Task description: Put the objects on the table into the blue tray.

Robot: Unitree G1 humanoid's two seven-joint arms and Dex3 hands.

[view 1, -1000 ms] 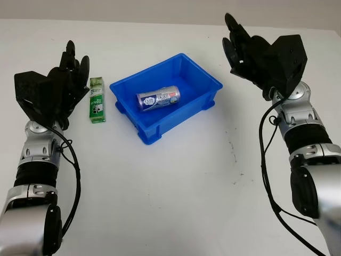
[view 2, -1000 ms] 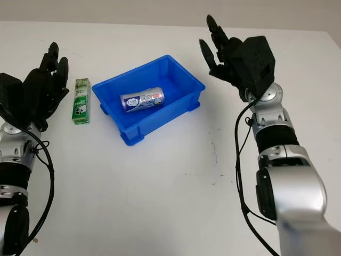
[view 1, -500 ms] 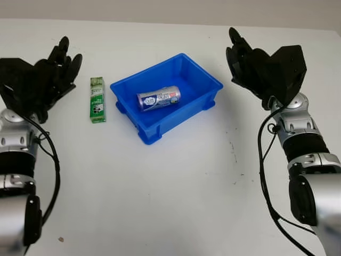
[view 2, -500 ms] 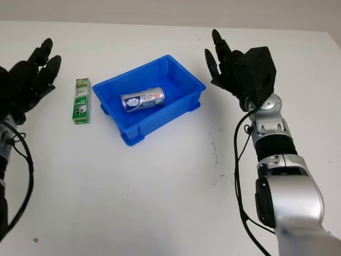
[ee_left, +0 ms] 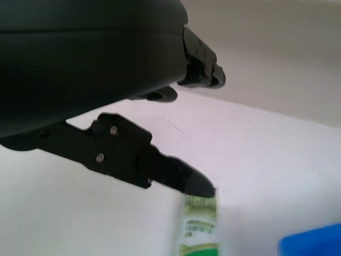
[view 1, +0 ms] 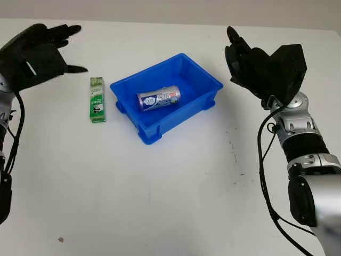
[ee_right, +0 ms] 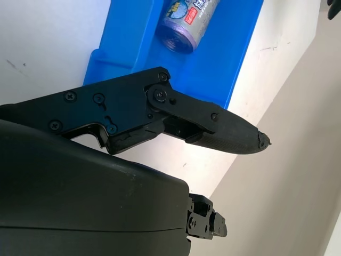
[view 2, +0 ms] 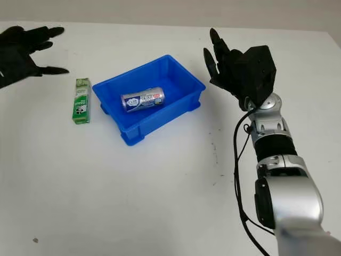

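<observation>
left hand (view 1: 33,56): raised at the far left of the tabletop (view 1: 160,186), fingers extended, holding nothing. just beside it, toward the tray, the green box (view 1: 96,99) lies flat and untouched. judged step: reach for this last loose item. next move calls for lowering the hand over the box and closing across its narrow width, then carrying it over the near wall of the blue tray (view 1: 205,101). the can (view 1: 158,98) already lies inside. right hand (view 1: 250,64): idle, empty, uncurled, beside the tray's right end.
</observation>
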